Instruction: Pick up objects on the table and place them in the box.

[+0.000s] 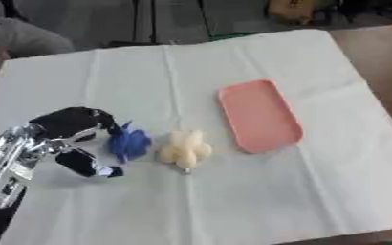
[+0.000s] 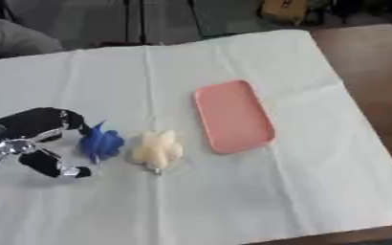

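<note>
A small blue crumpled object [image 1: 129, 143] lies on the white cloth at the left. Just right of it sits a pale yellow lumpy object [image 1: 184, 150]. A pink flat tray [image 1: 259, 115] with rounded corners lies further right, with nothing in it. My left hand [image 1: 70, 139] comes in from the lower left; its black fingers and thumb are spread on either side of the blue object's left edge, close to it, not closed on it. Only a dark tip of my right hand shows, at the right edge of the right eye view.
A white cloth [image 1: 316, 191] covers the table, whose brown top [image 1: 383, 67] shows at the right. A person's sleeve [image 1: 24, 36] is at the far left edge. Dark furniture and a yellow thing [image 1: 293, 10] stand behind the table.
</note>
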